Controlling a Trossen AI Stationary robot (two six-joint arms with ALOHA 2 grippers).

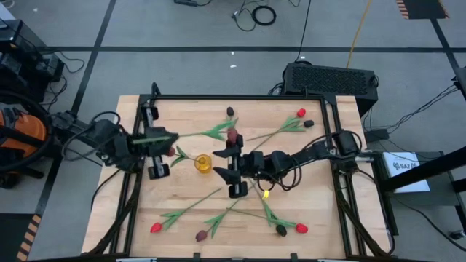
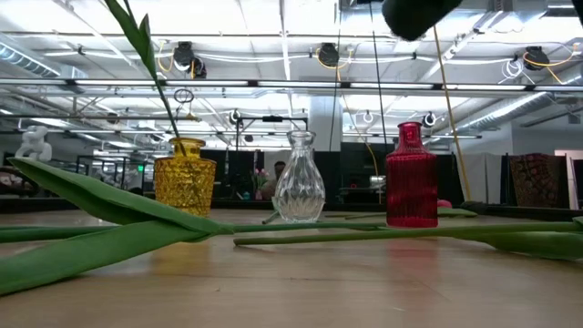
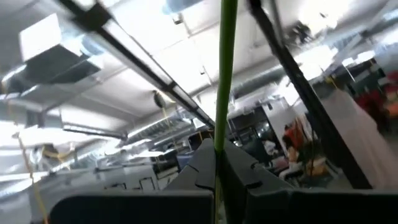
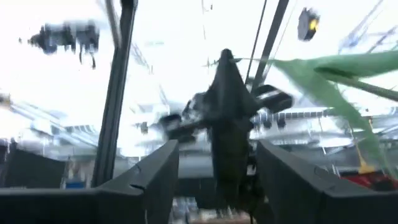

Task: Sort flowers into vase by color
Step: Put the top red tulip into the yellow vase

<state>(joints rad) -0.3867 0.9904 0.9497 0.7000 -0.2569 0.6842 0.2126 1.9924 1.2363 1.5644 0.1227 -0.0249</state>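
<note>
My left gripper (image 1: 164,142) is at the table's left and is shut on a green tulip stem (image 3: 225,74). The stem reaches right to leaves (image 1: 216,131) near a maroon head (image 1: 231,135). A yellow vase (image 1: 203,163) holds one leafy stem (image 2: 150,64). A clear vase (image 2: 299,178) and a red vase (image 2: 410,178) stand beside it; my right arm hides both in the high view. My right gripper (image 1: 235,166) is open over the table's middle, with a dark blurred shape (image 4: 227,124) ahead of its fingers. Other tulips lie on the table. My left gripper pinches the thin stem (image 3: 219,146) between its two fingers (image 3: 202,174). The stem runs on well beyond the fingertips. In the high view a short green end (image 1: 140,140) sticks out on the arm's side. The gripper comes tilted upward from the table's left.
Loose tulips lie at the far right (image 1: 301,113), the far middle (image 1: 230,111) and along the near edge (image 1: 155,228) (image 1: 281,231) (image 1: 301,228). Long leaves (image 2: 100,205) lie close before the low camera. A black frame rail (image 1: 240,97) borders the table.
</note>
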